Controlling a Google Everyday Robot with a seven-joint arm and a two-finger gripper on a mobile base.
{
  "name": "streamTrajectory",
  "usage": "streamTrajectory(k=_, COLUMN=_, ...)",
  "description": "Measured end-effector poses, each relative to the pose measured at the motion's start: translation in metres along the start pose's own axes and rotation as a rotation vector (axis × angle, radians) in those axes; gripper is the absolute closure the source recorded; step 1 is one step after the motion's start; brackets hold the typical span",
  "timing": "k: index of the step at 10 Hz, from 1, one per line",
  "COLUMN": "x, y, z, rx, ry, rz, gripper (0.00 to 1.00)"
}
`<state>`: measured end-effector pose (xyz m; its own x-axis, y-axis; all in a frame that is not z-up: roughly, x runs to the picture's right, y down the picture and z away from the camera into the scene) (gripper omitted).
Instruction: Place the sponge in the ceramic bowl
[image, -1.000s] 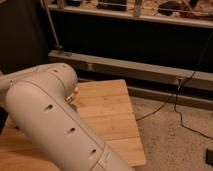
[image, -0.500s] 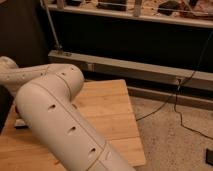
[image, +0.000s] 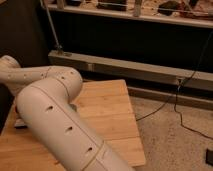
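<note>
Camera view: the white robot arm (image: 55, 125) comes in from 6 o'clock, bends over the wooden bench (image: 107, 115), and its thinner far link runs off toward 9 o'clock, up to the left edge. The pincer is not in sight; it lies beyond that edge or behind the arm, so I cannot tell if it is released or clenched. The sponge and the ceramic bowl do not show either; the arm covers the bench from 6 to 9 o'clock, so their place relative to the pincer cannot be told. At 8 o'clock a small pale flat item (image: 20, 122) lies on the bench, touching the arm's outline. At 3 o'clock a black cable (image: 175, 100) runs down onto the speckled floor (image: 170, 140).
</note>
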<state>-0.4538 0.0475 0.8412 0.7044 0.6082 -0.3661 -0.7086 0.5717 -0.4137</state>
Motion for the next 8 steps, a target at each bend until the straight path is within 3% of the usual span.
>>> streamTrajectory(k=5, x=-0.001, y=0.013, z=0.004, rx=-0.060, ry=0.003, rz=-0.002, gripper=0.20)
streamTrajectory(k=8, x=0.004, y=-0.006, z=-0.002, rx=-0.087, ry=-0.007, rz=0.037, gripper=0.20)
